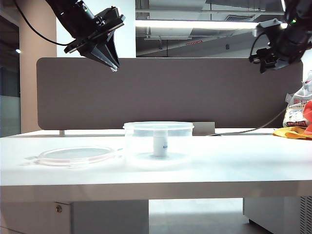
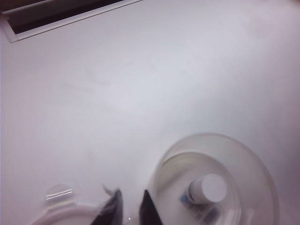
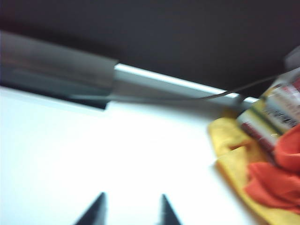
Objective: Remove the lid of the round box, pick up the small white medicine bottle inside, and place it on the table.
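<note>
The lid (image 1: 73, 155) lies flat on the table (image 1: 219, 165), leaving the round box (image 1: 158, 141) open so the small white medicine bottle (image 1: 160, 144) stands reachable inside. Left gripper (image 1: 113, 68) hangs high, fingers together, holding a small clear object. Right gripper (image 3: 131, 208), fingers apart, is raised far from the box.

The right wrist view is blurred: the bag (image 3: 276, 112) print is unreadable. The lid (image 2: 70, 213) is cut off in the left wrist view; the bottle label (image 2: 206, 213) is illegible.
</note>
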Robot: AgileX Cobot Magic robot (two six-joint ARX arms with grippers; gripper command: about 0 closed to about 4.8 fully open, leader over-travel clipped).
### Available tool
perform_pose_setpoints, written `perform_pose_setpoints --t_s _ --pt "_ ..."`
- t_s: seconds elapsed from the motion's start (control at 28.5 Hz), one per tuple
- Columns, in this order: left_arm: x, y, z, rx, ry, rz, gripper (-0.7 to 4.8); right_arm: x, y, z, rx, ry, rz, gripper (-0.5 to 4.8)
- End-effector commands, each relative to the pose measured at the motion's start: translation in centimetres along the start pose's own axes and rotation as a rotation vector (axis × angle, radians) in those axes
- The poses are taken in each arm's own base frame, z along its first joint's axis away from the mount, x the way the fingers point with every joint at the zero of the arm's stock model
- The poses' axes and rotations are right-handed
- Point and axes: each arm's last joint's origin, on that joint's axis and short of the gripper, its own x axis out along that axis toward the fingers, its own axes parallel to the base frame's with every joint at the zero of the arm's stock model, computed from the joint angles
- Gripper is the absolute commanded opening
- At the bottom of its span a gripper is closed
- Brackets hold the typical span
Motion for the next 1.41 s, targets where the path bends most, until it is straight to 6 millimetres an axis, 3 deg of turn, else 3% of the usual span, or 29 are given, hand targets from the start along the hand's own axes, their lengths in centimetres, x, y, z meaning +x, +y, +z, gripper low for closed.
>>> perform_pose_setpoints --t_s 0.04,0.32,0.6,0.91,1.12,1.27,1.41 --pt "-0.3 -0.2 0.3 -0.009 -0.015 -0.009 0.57 -2.1 1.7 2.1 0.000 -0.015 0.062 1.46" --pt "-0.3 -0.5 0.0 -0.015 0.010 -0.055 0.57 -8.1 6.8 5.6 0.050 0.007 0.343 1.48" --pt "-1.0 -1.1 -1.4 -0.008 0.159 -0.145 0.57 -14.8 11.3 6.6 -0.012 0.159 0.532 1.47" --pt "-3.1 -4.0 -0.6 0.100 0.101 -0.194 0.57 -21.9 13.0 7.2 -0.057 0.238 0.695 1.47" --pt "-1.8 -6.1 -0.9 0.135 0.127 -0.237 0.57 -23.2 12.5 7.1 -0.058 0.262 0.693 1.47" --pt "0.4 -7.3 -1.2 0.138 0.141 -0.205 1.33 -23.2 12.3 6.9 -0.065 0.285 0.659 1.47" --pt "3.0 -7.7 -2.2 0.146 0.190 -0.169 1.58 -23.1 12.3 6.9 -0.072 0.286 0.645 1.47"
